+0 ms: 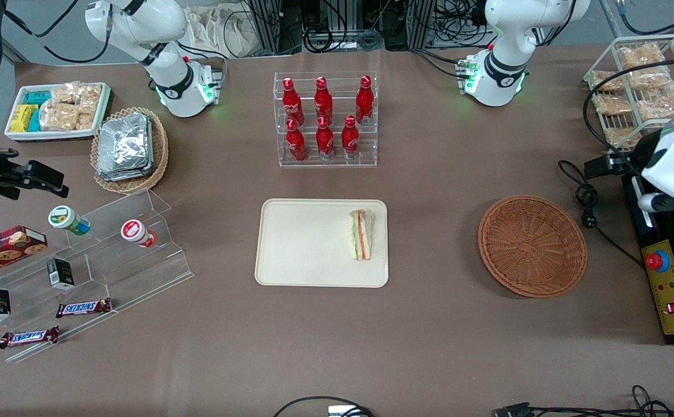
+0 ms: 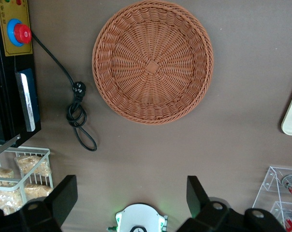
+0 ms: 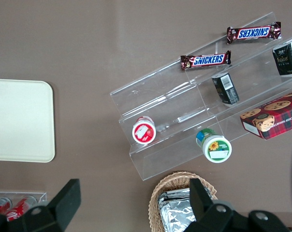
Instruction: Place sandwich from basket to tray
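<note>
Sandwich lies on the tray; basket empty (done, I judge). Gripper, fingers apart, hangs beside the basket; little left to go wrong.

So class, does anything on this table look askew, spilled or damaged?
Nothing stands out. The sandwich lies intact on the tray, the basket sits upright with nothing in it, and the gripper hangs open above the table near the basket.
</note>
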`<state>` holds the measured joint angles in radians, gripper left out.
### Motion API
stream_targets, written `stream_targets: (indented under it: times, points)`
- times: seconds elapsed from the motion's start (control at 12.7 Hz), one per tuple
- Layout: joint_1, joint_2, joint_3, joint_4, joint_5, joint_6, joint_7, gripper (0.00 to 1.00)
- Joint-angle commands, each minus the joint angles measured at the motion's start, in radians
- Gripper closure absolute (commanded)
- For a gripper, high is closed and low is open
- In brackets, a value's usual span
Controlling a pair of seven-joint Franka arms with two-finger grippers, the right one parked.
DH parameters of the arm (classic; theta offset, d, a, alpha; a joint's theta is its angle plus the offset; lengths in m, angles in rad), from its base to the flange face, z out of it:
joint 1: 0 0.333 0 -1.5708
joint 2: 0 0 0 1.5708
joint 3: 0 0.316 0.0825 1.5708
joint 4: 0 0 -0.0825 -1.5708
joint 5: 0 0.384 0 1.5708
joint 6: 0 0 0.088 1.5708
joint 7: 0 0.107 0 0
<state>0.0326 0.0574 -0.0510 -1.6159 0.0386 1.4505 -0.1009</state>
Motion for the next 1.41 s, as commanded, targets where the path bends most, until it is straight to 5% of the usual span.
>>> stream_targets:
  times: [0.0,1.34]
  points:
    - [0.01,-0.108,-0.012,-0.143,-0.002,0.097,0.007,0.0]
    - [0.015,-0.077,-0.033,-0.087,-0.006,0.142,0.006,0.0]
